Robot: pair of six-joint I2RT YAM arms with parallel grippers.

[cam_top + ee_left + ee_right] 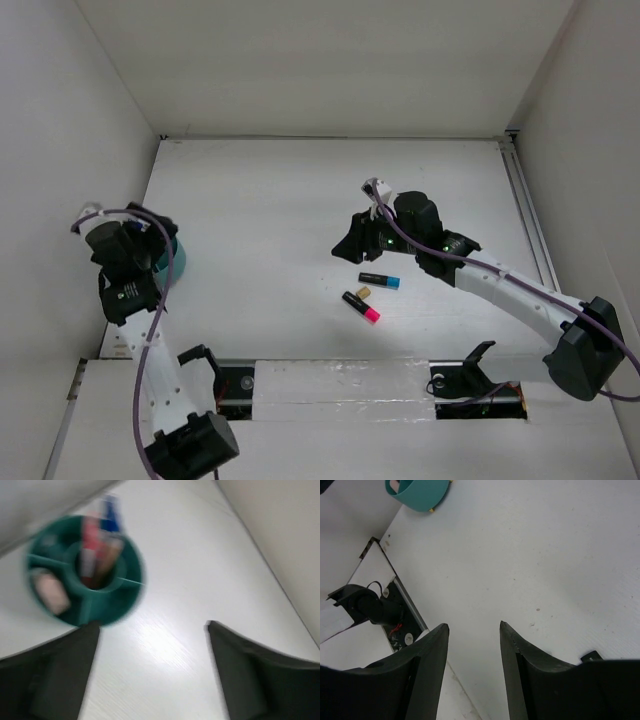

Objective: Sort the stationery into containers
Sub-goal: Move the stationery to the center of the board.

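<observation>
The round teal container [125,587] stands at the table's left edge and is blurred in the left wrist view. A pink pen [90,540] and a blue-capped pen [110,515] stand in its middle, and a tan bit [50,592] lies in a side compartment. My left gripper [152,625] hangs open and empty just above and beside it, and the left gripper [158,240] hides most of the container [180,262] from above. A black marker with a blue end [380,281], a black marker with a pink end [361,307] and a small tan piece [364,291] lie mid-table. My right gripper [350,245] hovers just behind and to the left of them. Nothing sits between the right gripper's [472,625] open jaws.
White walls close in the table on the left, back and right. A metal rail [330,380] with the arm bases and black cable mounts [370,605] runs along the near edge. The container [417,492] shows far off in the right wrist view.
</observation>
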